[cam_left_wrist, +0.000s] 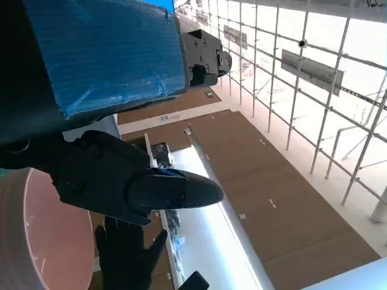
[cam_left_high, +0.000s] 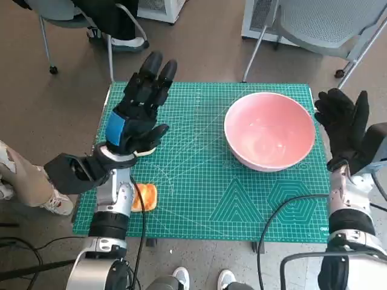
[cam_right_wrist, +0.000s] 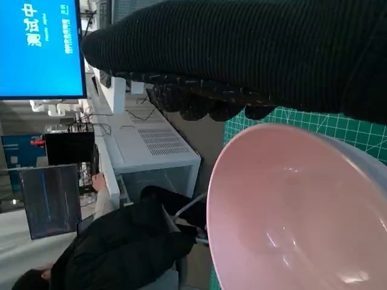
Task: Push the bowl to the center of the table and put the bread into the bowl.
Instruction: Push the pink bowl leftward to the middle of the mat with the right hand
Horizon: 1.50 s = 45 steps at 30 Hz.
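Observation:
A pink bowl (cam_left_high: pixel 269 131) stands empty on the right half of the green cutting mat (cam_left_high: pixel 199 181). It also fills the near part of the right wrist view (cam_right_wrist: pixel 302 211) and shows at the edge of the left wrist view (cam_left_wrist: pixel 36 235). A piece of orange-brown bread (cam_left_high: pixel 146 197) lies near the mat's front left corner, partly hidden by my left forearm. My left hand (cam_left_high: pixel 138 110) is raised over the mat's left side, fingers stretched out, holding nothing. Just right of the bowl, my right hand (cam_left_high: pixel 346 127) is upright with fingers spread and empty; whether it touches the rim I cannot tell.
A grey chair (cam_left_high: pixel 326 27) stands behind the table at the right and another chair with a seated person's legs (cam_left_high: pixel 115 24) at the back left. A person's leg (cam_left_high: pixel 24 181) is close to the table's left side. A black cable (cam_left_high: pixel 284 211) crosses the mat's front right.

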{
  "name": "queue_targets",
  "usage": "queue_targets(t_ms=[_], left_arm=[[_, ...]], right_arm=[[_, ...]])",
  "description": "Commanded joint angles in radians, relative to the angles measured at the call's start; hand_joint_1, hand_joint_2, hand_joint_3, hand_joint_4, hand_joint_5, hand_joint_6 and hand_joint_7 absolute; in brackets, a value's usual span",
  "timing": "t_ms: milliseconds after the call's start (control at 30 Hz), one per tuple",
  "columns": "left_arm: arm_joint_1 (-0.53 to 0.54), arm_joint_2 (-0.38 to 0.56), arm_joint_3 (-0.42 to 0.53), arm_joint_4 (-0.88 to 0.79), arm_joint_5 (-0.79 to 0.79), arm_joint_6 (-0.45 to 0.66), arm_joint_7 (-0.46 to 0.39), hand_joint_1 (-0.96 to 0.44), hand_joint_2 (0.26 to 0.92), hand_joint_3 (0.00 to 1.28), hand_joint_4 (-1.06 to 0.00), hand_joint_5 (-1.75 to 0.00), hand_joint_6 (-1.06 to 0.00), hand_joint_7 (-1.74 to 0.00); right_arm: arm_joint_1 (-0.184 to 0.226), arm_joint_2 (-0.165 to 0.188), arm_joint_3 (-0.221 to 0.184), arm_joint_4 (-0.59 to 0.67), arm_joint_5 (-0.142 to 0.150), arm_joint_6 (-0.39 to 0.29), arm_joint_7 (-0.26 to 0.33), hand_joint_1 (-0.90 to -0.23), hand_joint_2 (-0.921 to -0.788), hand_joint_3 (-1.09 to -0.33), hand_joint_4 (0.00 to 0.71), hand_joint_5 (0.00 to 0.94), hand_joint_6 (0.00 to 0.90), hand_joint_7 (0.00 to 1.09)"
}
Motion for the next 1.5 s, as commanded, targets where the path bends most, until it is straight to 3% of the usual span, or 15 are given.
queue_targets(t_ms=[33, 933, 1500], left_arm=[[0.007, 0.009, -0.003, -0.018, 0.012, -0.002, 0.008, -0.56, 0.921, 0.30, -0.02, 0.00, -0.15, -0.03], [0.009, 0.018, -0.008, -0.022, 0.016, 0.002, 0.018, -0.56, 0.921, 0.30, -0.02, 0.00, -0.15, -0.03], [0.004, 0.016, -0.005, -0.017, 0.021, -0.003, 0.025, -0.56, 0.921, 0.30, -0.02, 0.00, -0.15, -0.03]], right_arm=[[0.021, 0.016, -0.008, 0.017, -0.002, 0.022, -0.010, -0.633, -0.921, -0.827, 0.182, 0.002, 0.192, 0.16], [0.028, 0.054, -0.044, 0.022, 0.005, 0.052, -0.013, -0.630, -0.921, -0.814, 0.203, 0.007, 0.233, 0.15], [0.011, 0.118, -0.021, 0.014, -0.012, 0.027, -0.004, -0.649, -0.921, -0.819, 0.197, 0.001, 0.238, 0.14]])
